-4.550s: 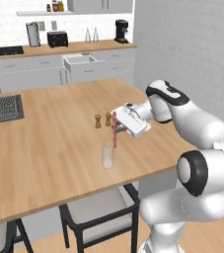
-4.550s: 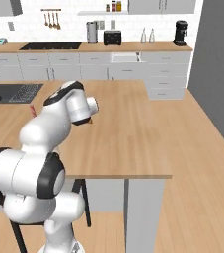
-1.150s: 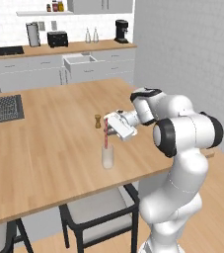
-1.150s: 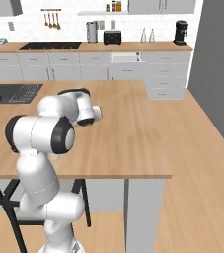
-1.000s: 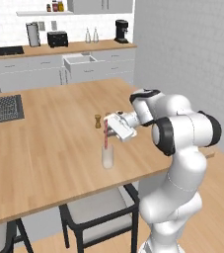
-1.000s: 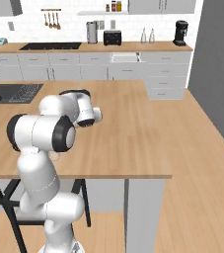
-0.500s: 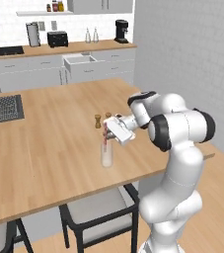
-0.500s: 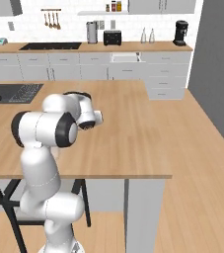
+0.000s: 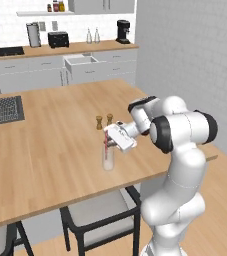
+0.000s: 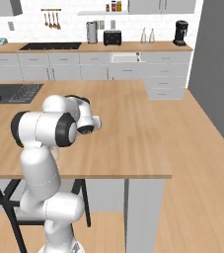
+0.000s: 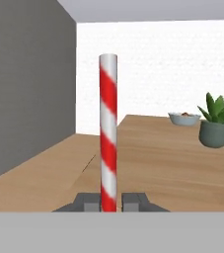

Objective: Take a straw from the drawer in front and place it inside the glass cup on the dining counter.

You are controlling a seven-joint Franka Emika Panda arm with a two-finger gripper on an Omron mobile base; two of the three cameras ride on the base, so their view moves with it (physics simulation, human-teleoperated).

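No readable text, labels, brand marks, numbers or signs are found in any view. Small appliances and bottles on the far wall-side worktop are too small and blurred for any lettering to be made out.
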